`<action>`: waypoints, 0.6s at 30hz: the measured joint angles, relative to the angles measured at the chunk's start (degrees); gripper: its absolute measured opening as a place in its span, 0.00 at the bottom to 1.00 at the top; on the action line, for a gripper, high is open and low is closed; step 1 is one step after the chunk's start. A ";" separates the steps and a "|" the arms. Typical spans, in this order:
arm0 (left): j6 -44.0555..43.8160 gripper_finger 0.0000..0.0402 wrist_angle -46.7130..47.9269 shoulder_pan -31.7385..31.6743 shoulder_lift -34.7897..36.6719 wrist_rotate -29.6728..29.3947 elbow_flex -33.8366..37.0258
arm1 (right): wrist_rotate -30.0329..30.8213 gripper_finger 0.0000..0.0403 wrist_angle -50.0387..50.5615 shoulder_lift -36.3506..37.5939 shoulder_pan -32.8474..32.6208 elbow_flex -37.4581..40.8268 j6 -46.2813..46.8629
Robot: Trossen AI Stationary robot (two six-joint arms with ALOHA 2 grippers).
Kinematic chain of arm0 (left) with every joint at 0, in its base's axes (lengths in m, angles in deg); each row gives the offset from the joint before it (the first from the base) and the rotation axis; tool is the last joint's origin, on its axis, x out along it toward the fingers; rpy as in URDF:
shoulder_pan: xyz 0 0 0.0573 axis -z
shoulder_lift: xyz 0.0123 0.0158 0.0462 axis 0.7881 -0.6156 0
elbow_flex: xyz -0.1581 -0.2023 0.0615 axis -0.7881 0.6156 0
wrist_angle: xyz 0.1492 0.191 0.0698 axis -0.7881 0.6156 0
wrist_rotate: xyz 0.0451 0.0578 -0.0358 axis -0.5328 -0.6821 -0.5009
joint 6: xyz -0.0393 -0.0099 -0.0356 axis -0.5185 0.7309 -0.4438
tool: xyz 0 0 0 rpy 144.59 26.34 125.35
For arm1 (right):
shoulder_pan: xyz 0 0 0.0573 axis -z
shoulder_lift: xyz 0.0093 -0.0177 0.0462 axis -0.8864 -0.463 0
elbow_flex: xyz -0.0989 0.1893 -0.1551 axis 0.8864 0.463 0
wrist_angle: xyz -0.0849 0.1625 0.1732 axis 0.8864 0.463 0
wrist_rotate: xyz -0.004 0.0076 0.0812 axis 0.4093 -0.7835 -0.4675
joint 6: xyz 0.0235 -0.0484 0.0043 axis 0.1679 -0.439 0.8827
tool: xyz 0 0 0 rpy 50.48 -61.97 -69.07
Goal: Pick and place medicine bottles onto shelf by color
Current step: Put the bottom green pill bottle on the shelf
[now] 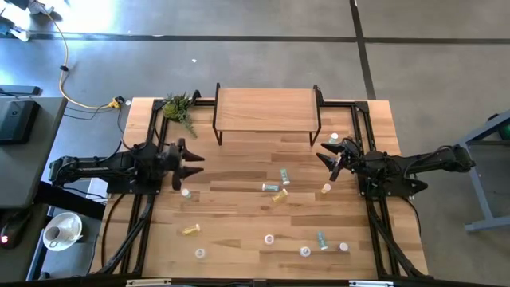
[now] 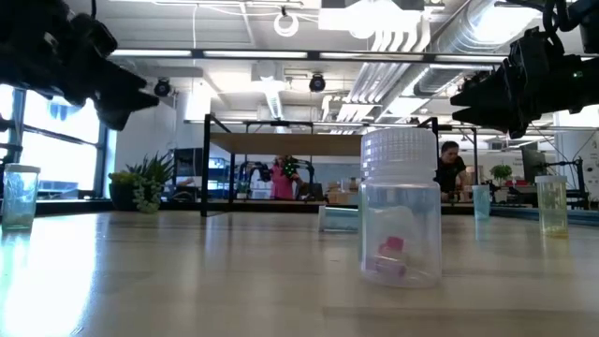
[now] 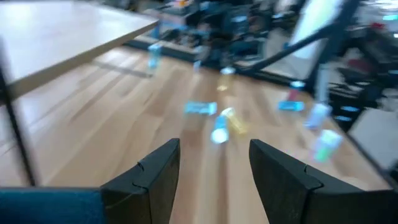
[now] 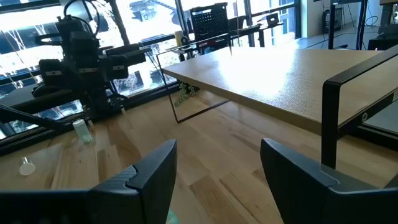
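The left gripper (image 1: 194,166) hovers over the table's left side, fingers (image 3: 152,174) spread apart and empty. The right gripper (image 1: 328,162) hangs near the shelf's (image 1: 266,109) right front leg, fingers likewise apart, gripping nothing. The shelf top looks bare. Medicine bottles lie scattered on the tabletop (image 1: 239,215): a teal one (image 1: 272,187) near the centre, a yellow one (image 1: 190,230) toward the left, possibly on its side.

The right gripper (image 4: 217,180) hangs with its two dark fingers spread above the slatted wooden tabletop (image 4: 205,149), facing the light-wood, black-legged shelf (image 4: 280,74). Beyond stands the other dark arm (image 4: 81,56), a small clear bottle (image 4: 81,130) beside it.
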 joint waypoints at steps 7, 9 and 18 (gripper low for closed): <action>-0.28 0.46 3.48 -0.02 -1.53 -3.57 0.02 | 0.02 0.55 0.00 0.00 -0.02 0.00 0.00; -0.66 0.47 3.49 -0.02 -2.27 -3.58 0.00 | 0.00 0.55 0.00 0.02 -0.02 0.00 -0.01; -1.08 0.55 3.49 -0.02 -5.14 -3.71 -1.71 | 0.02 0.55 0.00 0.02 -0.02 0.00 -0.02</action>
